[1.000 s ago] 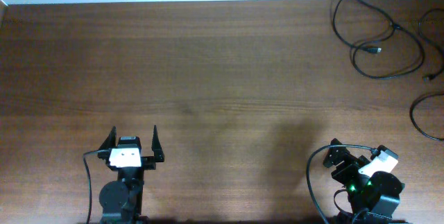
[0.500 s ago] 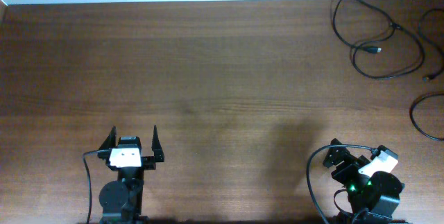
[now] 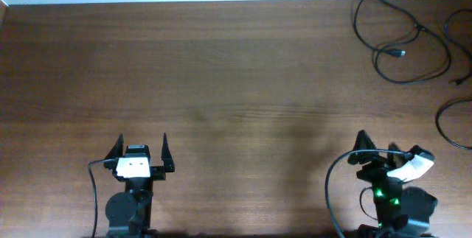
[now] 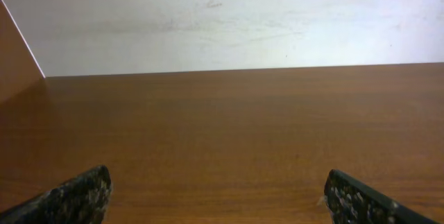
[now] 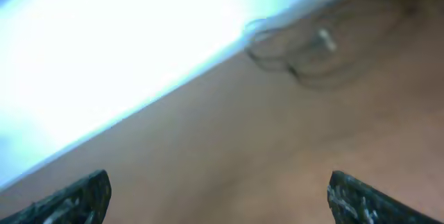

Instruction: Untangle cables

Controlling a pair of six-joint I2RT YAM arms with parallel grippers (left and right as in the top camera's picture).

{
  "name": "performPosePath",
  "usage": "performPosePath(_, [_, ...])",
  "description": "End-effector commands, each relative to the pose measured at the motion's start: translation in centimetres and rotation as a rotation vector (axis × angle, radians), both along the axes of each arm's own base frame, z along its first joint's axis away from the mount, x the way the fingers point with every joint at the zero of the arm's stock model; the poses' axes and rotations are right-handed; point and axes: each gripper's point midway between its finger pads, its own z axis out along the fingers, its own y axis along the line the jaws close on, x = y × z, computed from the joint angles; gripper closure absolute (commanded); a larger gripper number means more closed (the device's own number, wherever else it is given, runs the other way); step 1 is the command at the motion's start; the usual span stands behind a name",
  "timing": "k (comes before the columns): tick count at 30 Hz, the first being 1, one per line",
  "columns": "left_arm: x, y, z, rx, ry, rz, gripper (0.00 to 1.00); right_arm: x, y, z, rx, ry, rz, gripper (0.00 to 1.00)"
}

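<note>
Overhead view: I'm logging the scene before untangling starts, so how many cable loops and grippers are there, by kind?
Thin black flexible cable loops, far right: 3 (they may join off-frame)
Black two-finger grippers, both open: 2 (left gripper, right gripper)
Total: 5

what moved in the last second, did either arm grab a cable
The right gripper turned a little but is still tilted toward the left, and it rose slightly higher above the table. It took hold of nothing; its jaws are open and empty. The left gripper, also open, and the thin black cables at the far right stayed where they were.
</note>
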Motion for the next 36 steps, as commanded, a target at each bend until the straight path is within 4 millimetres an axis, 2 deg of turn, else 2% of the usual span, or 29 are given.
performPosePath(1, [0.0, -0.1, -0.2, 0.016, 0.005, -0.009, 0.02, 0.1, 3.5, 4.8, -0.287, -0.2, 0.162, 0.01])
performPosePath(3, [0.0, -0.1, -0.2, 0.016, 0.005, -0.009, 0.02, 0.0, 4.6, 6.0, -0.409, -0.261, 0.206, 0.01])
performPosePath(5, [0.0, -0.1, -0.2, 0.016, 0.005, -0.009, 0.02, 0.0, 5.1, 6.0, -0.471, -0.282, 0.221, 0.01])
performPosePath(11, [0.0, -0.1, -0.2, 0.016, 0.005, -0.009, 0.02, 0.8, 4.9, 3.0, -0.548, -0.295, 0.211, 0.01])
performPosePath(17, [0.0, -0.1, -0.2, 0.016, 0.005, -0.009, 0.02, 1.1, 3.7, 1.2, -0.615, -0.215, 0.182, 0.01])
performPosePath(19, [0.0, -0.1, -0.2, 0.016, 0.005, -0.009, 0.02, 1.2, 3.6, -0.4, -0.644, -0.153, 0.202, 0.01])
performPosePath(21, [0.0, -0.1, -0.2, 0.016, 0.005, -0.009, 0.02, 1.1, 3.5, -1.8, -0.636, -0.095, 0.212, 0.01])
performPosePath(30, [0.0, -0.1, -0.2, 0.016, 0.005, -0.009, 0.02, 1.2, 2.5, -1.9, -0.656, -0.07, 0.158, 0.01])
performPosePath(36, [0.0, -0.1, -0.2, 0.016, 0.005, -0.009, 0.02, 1.2, 0.9, -2.1, -0.519, -0.04, 0.055, 0.01])
